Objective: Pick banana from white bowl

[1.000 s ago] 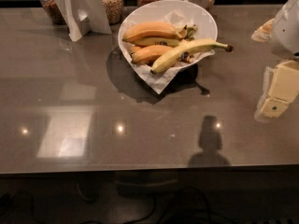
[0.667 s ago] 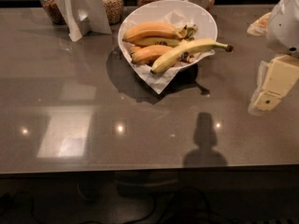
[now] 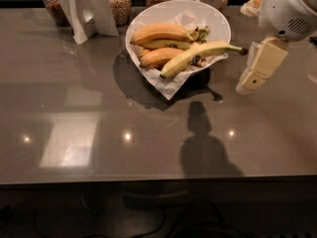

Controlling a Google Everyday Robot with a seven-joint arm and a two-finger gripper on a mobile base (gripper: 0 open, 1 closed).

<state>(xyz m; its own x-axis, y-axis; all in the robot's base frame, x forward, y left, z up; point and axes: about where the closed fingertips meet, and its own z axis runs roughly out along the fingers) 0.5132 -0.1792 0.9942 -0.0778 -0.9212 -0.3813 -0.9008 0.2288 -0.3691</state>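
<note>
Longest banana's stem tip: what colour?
Dark brown, seen in the camera view; the banana is pale yellow. The claw hangs right of the white bowl.

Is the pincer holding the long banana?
No: the pincer hangs right of the white bowl, clear of the banana lying in it.

The white rounded arm housing (image 3: pixel 291 6) enters at the upper right corner. Beneath it, the cream-coloured blocky gripper (image 3: pixel 256 72) hangs at the right side, slanting down and leftward.
</note>
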